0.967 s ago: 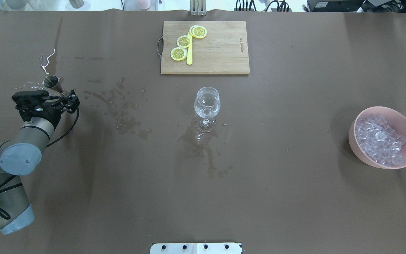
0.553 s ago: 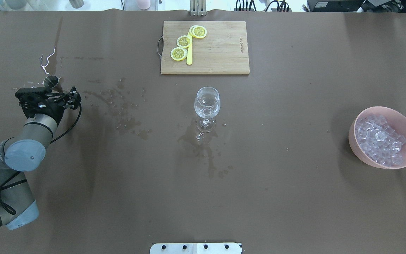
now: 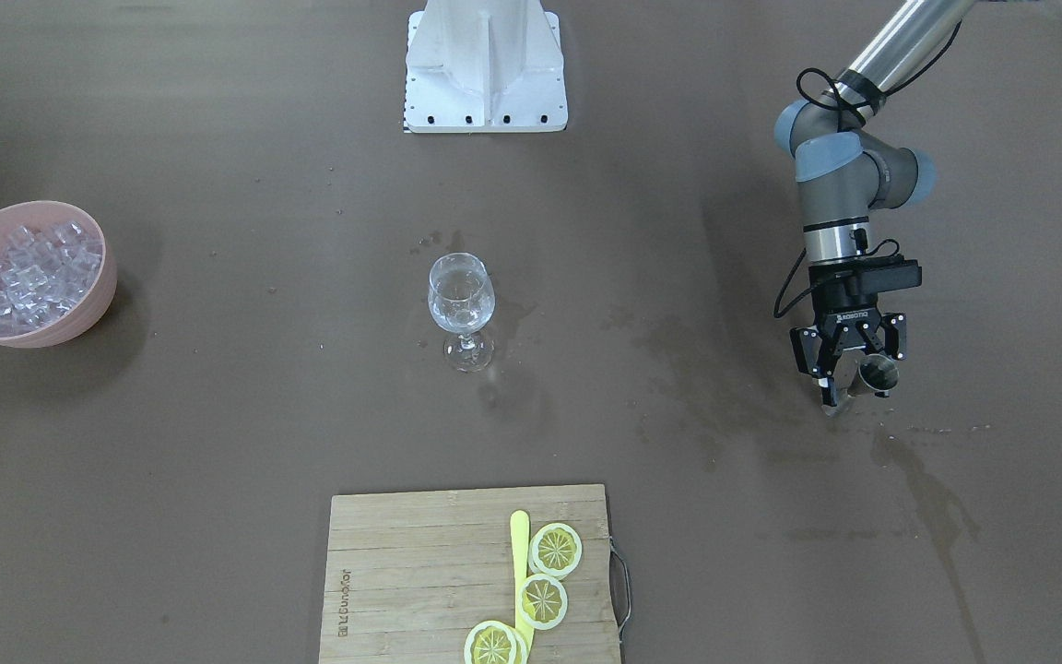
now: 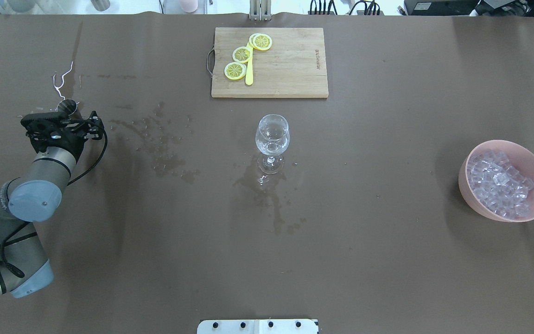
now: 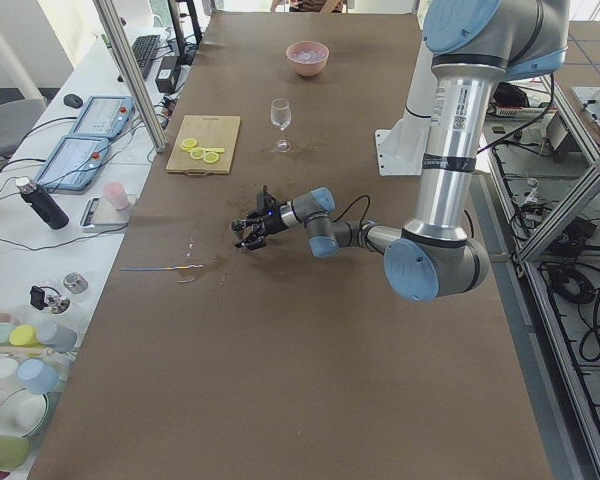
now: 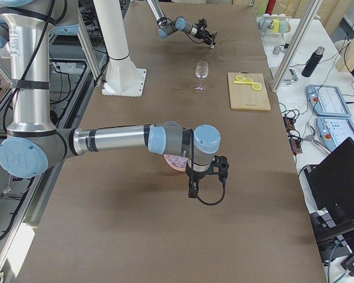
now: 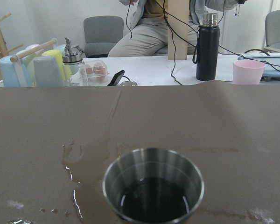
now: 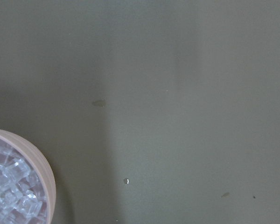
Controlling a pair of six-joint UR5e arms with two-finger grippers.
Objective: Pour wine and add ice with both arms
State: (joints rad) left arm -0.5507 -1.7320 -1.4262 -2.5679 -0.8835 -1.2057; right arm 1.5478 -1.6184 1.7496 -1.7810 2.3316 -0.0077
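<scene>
Left end effector (image 3: pixel 854 383), fingers spread, hangs beside a steel cup (image 3: pixel 878 373) on the stained brown worktop (image 4: pixel 364 260). Only its wrist camera shows wine (image 7: pixel 154 207) inside. The right end effector's (image 6: pixel 204 175) grip is wide open; ice (image 4: pixel 499 185) fills a pink bowl (image 4: pixel 468 200).

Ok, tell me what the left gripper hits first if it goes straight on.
The metal cup, standing just ahead of the open left gripper. Nothing seems to lie between them, though the gap is hard to judge.
</scene>
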